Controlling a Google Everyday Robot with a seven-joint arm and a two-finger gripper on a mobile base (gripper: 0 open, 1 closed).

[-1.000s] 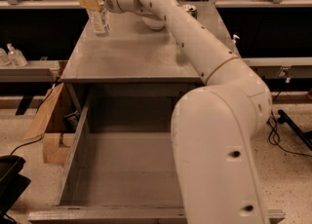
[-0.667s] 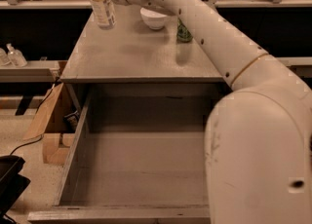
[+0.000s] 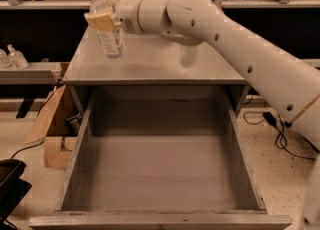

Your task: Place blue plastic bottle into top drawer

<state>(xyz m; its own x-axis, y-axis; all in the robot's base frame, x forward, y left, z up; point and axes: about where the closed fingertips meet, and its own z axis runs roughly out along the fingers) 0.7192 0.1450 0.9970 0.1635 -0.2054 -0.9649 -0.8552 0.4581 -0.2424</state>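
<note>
Blue plastic bottle is pinched just below its cap by the pincer, over the grey table

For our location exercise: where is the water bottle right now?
In the camera view, the bottle is upper left, gripped by the claw over the table's left side, behind the open drawer.

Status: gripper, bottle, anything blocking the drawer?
Gripper shut on blue plastic bottle, over the table at its rear-left. Bottle not yet in top drawer. Drawer pulled open, nothing seen inside in the way.
</note>
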